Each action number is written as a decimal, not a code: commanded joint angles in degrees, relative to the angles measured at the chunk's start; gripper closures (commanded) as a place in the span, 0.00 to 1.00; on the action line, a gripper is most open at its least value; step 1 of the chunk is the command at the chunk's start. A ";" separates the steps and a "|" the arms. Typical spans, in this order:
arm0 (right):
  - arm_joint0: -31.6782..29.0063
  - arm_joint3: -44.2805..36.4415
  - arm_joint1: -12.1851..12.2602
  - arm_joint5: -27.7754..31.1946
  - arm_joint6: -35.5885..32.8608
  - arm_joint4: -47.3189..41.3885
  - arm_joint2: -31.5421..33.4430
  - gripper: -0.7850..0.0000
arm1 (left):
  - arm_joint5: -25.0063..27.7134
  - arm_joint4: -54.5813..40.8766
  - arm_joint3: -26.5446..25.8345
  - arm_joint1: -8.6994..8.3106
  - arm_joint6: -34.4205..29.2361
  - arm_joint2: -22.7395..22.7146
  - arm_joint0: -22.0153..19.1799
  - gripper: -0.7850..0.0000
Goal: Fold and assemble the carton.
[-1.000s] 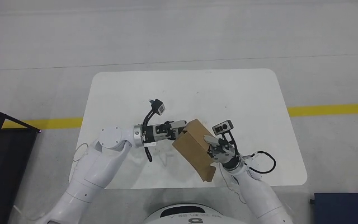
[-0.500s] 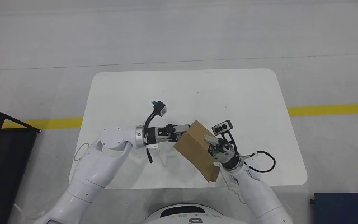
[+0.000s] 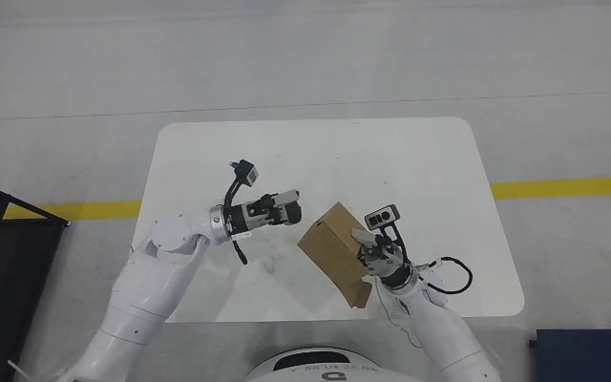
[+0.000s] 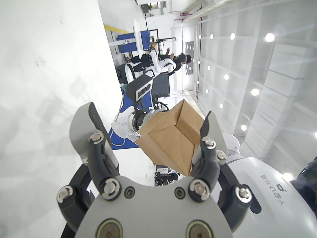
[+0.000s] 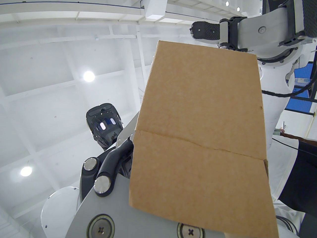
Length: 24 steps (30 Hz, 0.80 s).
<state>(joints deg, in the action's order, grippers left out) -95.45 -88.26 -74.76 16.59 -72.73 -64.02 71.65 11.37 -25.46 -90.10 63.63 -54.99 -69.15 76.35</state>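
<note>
A brown carton [image 3: 333, 252] hangs tilted over the table's front middle, its open end facing my left gripper. In the left wrist view the carton [image 4: 173, 134] shows its hollow inside with folded flaps. My right gripper [image 3: 368, 256] is shut on the carton's right side. In the right wrist view the carton's flat wall [image 5: 203, 130] hides that gripper's fingertips. My left gripper [image 3: 292, 205] is open and holds nothing, a short way left of the carton and not touching it. Its fingers [image 4: 95, 118] stand wide apart.
The white table [image 3: 401, 162] lies bare around the arms, with free room at the back and on both sides. Grey floor with a yellow stripe [image 3: 549, 187] surrounds it. A dark object [image 3: 24, 248] stands at the left edge.
My left gripper has drawn back to the left, away from the carton's open end, and now stands clear of it. The carton stays in my right gripper, barely shifted.
</note>
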 commanded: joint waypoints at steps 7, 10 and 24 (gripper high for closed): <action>-0.06 0.01 -0.01 0.63 1.71 -0.76 0.67 1.00 | 4.15 -5.84 -0.49 -0.64 6.48 -7.96 3.20 0.00; -0.06 0.01 -0.01 0.63 1.71 -0.76 0.67 1.00 | 6.72 -8.02 0.14 -0.61 11.12 -10.61 4.21 0.00; 26.72 -5.35 3.44 -38.04 -1.96 65.56 -8.81 1.00 | 9.19 -8.11 1.27 -0.43 16.57 -12.27 4.63 0.00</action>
<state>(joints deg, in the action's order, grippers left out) -71.56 -94.72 -71.34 -19.84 -72.26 -1.81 63.68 20.56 -33.56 -88.83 63.20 -38.43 -81.43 80.98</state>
